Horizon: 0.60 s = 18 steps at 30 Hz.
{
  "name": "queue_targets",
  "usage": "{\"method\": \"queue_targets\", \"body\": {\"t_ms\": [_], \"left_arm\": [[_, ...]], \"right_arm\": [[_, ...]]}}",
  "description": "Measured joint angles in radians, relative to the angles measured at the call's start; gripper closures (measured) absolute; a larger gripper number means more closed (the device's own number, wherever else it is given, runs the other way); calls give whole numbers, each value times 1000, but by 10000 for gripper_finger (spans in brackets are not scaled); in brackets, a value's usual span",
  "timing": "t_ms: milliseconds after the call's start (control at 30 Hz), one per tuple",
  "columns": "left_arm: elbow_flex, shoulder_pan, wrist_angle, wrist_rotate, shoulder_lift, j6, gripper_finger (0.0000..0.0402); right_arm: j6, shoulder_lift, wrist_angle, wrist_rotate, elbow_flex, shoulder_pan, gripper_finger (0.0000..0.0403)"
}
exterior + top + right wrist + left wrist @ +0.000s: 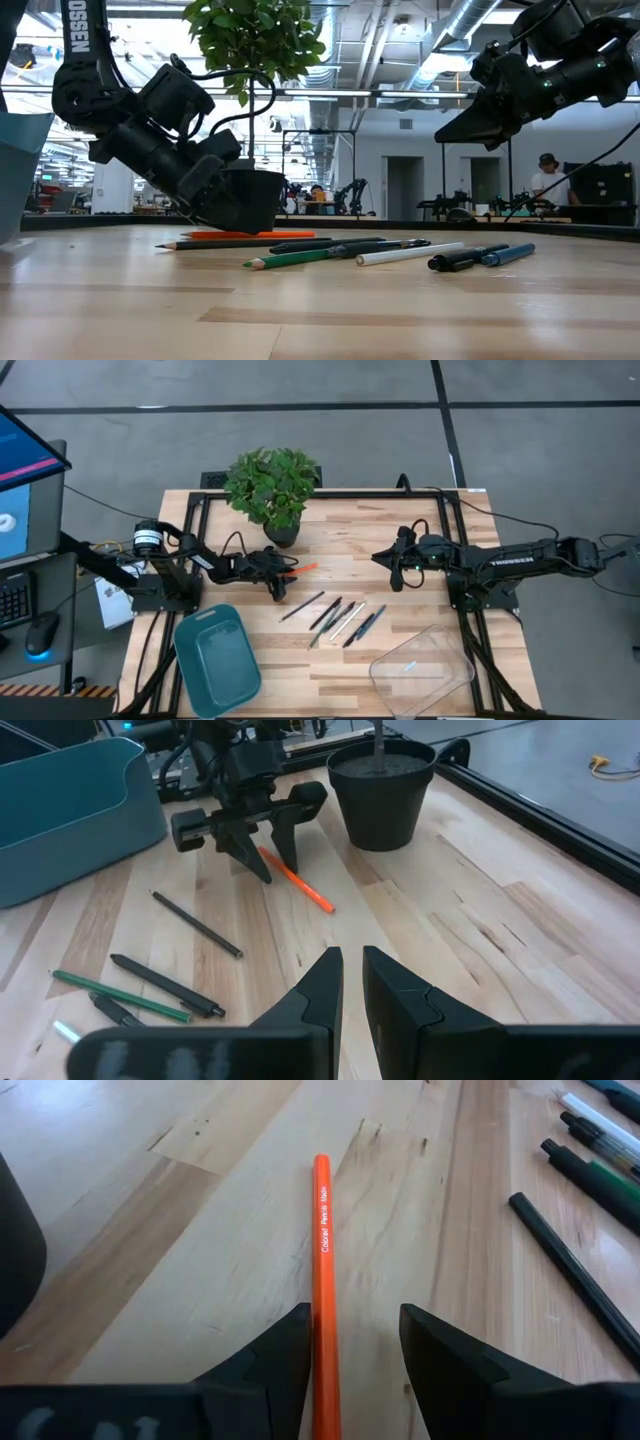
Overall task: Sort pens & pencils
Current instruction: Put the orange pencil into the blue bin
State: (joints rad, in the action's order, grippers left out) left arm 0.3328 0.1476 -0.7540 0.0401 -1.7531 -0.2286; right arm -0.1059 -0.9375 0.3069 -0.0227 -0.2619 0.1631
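An orange pencil point(322, 1230) lies flat on the wooden table in front of the plant pot point(380, 795). My left gripper point(352, 1312) is low over the pencil's near end, open, with one finger on each side of it. The pencil lies close beside one finger point(285, 1355); whether they touch I cannot tell. Several dark pens and pencils point(335, 618), a green one point(290, 259) and a whitish one point(410, 253) lie spread on the table's middle. My right gripper point(350, 955) hangs above the table to the right, shut but for a slit, holding nothing.
A teal tray point(217, 658) stands at the near left and a clear plastic container point(420, 670) at the near right. A potted plant point(272, 485) stands at the far middle, just behind the left gripper point(282, 582). A black frame borders the table.
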Motion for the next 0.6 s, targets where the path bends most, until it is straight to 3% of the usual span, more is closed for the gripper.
{"method": "queue_targets", "body": {"t_ms": [600], "left_arm": [[-1, -12, 3, 28, -1, 3, 313]], "right_arm": [[0, 0, 0, 0, 0, 0, 337]]}}
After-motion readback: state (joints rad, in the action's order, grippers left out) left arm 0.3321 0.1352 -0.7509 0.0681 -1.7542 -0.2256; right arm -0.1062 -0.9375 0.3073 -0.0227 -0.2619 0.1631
